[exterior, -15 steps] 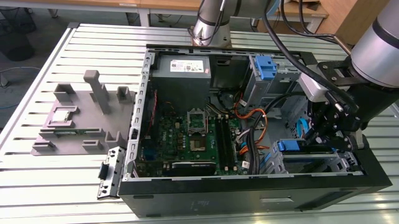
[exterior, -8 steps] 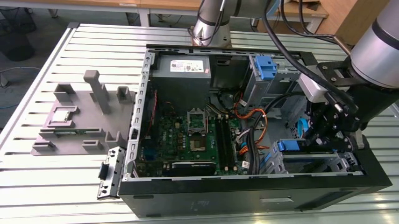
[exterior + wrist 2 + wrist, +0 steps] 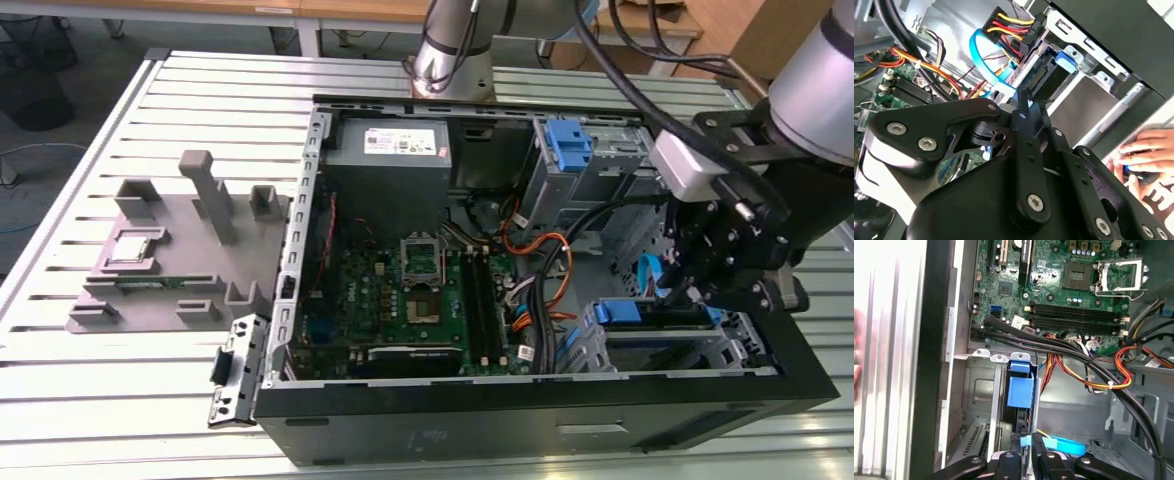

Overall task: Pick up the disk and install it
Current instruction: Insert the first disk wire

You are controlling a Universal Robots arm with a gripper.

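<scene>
Computer case (image 3: 534, 420) lies open on slatted table (image 3: 80, 400). Motherboard (image 3: 400, 300) inside. Gripper (image 3: 1024, 452) over drive bay near case front corner. Disk (image 3: 1019, 390) stands on edge in bay slot, blue rail visible. Fingers (image 3: 1015, 442) close together around disk's rear edge; real clamping, cannot tell.

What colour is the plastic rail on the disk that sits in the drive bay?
Blue; the disk shows its rail most clearly in the first wrist view, just beyond the end effector.

Exterior overhead; wrist views inside case (image 3: 534, 400)
</scene>
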